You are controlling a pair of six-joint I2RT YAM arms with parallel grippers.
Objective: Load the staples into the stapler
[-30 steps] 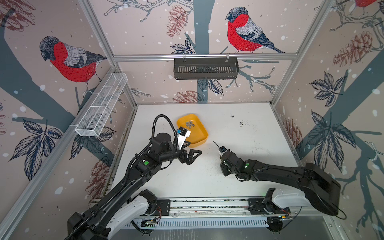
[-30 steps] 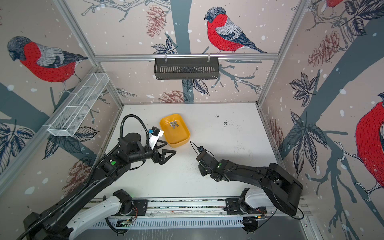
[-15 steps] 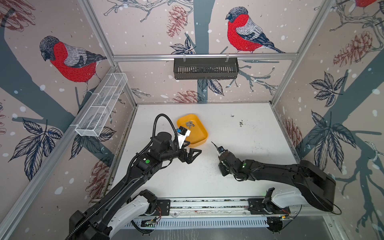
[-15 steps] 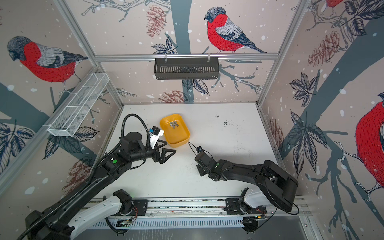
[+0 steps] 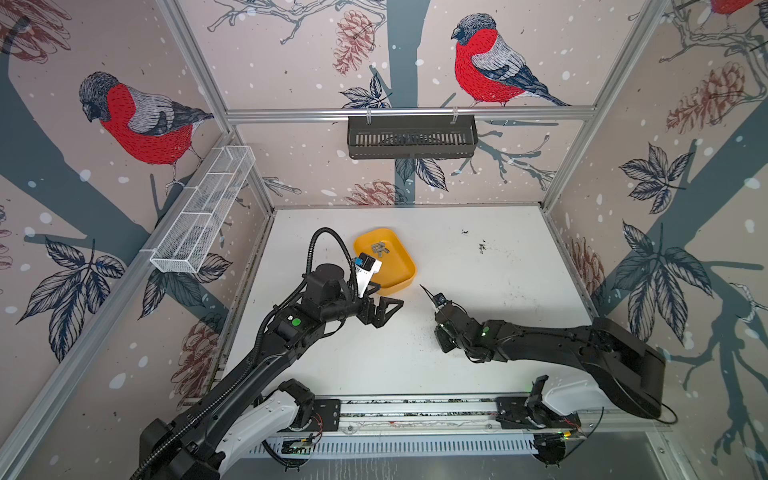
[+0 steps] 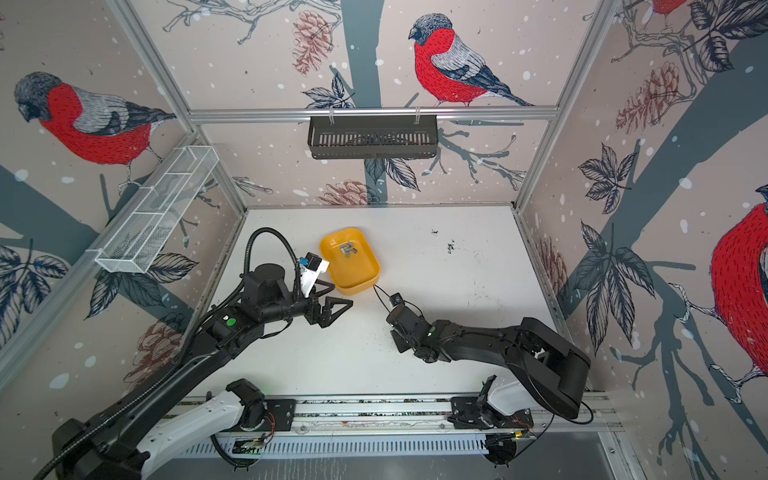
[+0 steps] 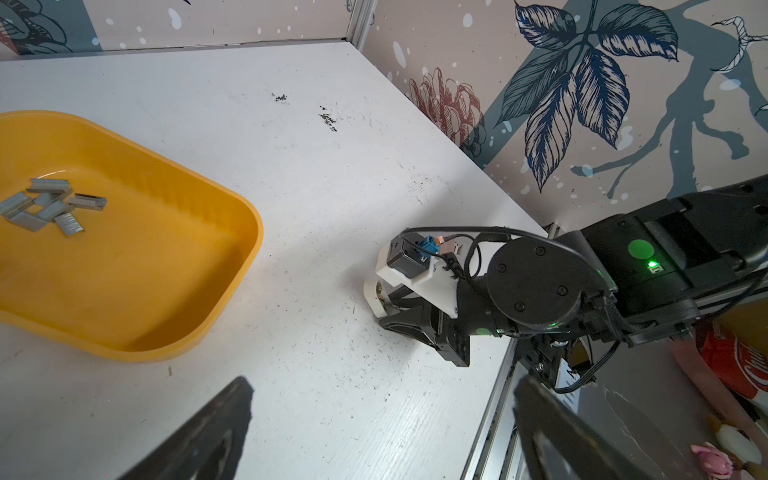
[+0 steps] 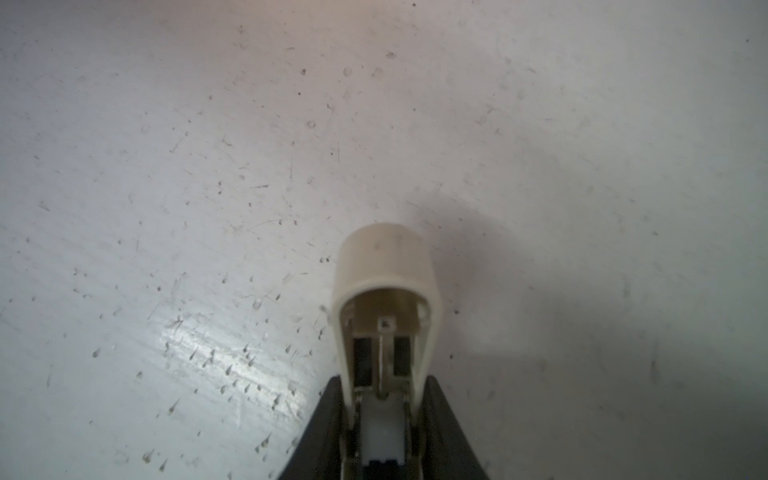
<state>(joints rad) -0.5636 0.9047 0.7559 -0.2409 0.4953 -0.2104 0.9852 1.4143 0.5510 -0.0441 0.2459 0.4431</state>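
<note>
Our left tool [image 5: 384, 296] hangs spread wide and empty beside the yellow tray [image 5: 409, 270] holding the heaped staples [image 5: 380, 248]. Our right tool [image 8: 384, 415] is clenched on the opened stapler [image 8: 386, 291], down by the bench [image 5: 498, 270]. Those tiny overlapping strips could slip or split in our pinch, we judge.

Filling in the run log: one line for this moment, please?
left gripper open, empty | right gripper shut on stapler | staples in yellow tray

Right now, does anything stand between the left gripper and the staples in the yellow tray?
Nothing visible does. The left gripper hangs open beside the yellow tray's near wall; the staples lie uncovered at its far end. Only that wall lies between.
</note>
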